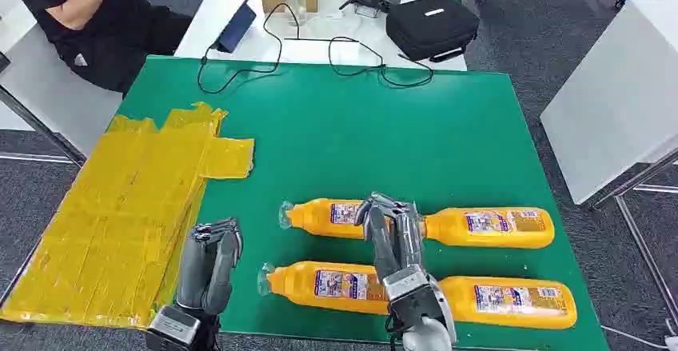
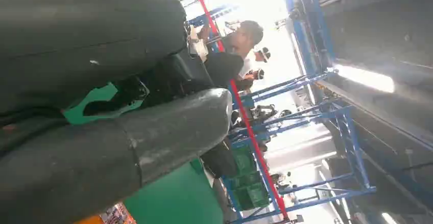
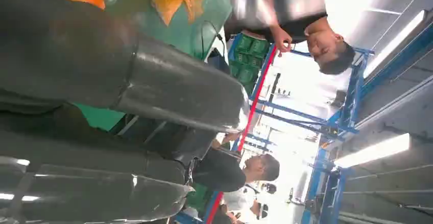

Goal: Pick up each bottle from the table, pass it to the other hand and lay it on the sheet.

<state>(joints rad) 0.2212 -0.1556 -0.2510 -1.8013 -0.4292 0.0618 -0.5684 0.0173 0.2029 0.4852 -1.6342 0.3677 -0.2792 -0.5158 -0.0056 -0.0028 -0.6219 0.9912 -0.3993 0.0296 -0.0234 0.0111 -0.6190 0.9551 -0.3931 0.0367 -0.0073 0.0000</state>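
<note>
Your right hand [image 1: 393,235] is in the lower middle of the head view. Its fingers reach up and spread a little apart, and their tips lie over the near end of the upper left bottle [image 1: 328,215]. They don't touch it but float well above it, and the hand grips nothing you can see. The arm behind it crosses over the spot where the two lower bottles meet.

Your left hand [image 1: 209,261] is in the lower left of the head view. Its fingers point up, close side by side, and it holds nothing. It sits just beside the right edge of the yellow sheet [image 1: 120,223], and the cap of the lower left bottle [image 1: 324,284] is a little to its right.

You have four bottles, all orange with picture labels, all lying on their sides on the green table [image 1: 360,135]. They make two rows of two. The upper right bottle [image 1: 492,227] lies cap to base with the upper left one, and the lower right bottle [image 1: 512,299] lies the same way with the lower left one.

There is one yellow sheet, crinkly, on the left side of the table, with no bottle on it.

At the top of the head view stands a white table [image 1: 240,39] with one black case [image 1: 432,25] and black cables [image 1: 320,55]. One person [image 1: 88,15] sits in the upper left corner.
</note>
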